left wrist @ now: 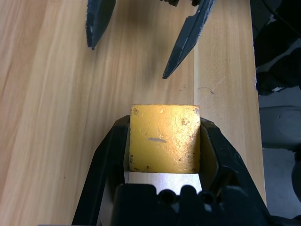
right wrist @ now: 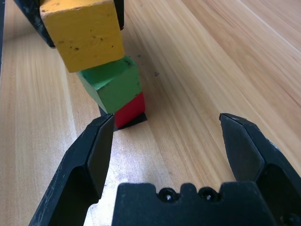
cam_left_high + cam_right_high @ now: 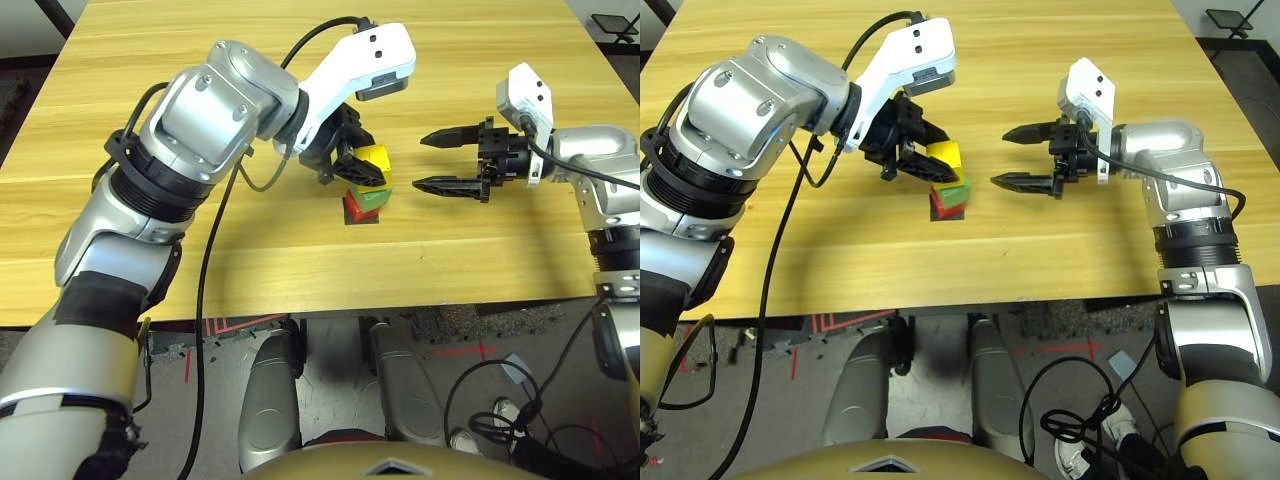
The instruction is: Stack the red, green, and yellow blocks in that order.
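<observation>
Left hand: clenched on the yellow block, one black finger on each side of it; the fingers hide both gripped faces.
Yellow block: held over the green block, tilted; whether its underside touches the green one cannot be told.
Green block: sits on the red block, turned a little askew to it.
Red block: bottom of the stack, near the middle of the bench, on a flat black square patch; only a lower corner and one face show under the green block.
Black patch: mostly covered, a thin dark edge shows around the red block's base.
Right hand: released, fingers spread wide, pointing left at the stack from just beside it, touching nothing.
</observation>
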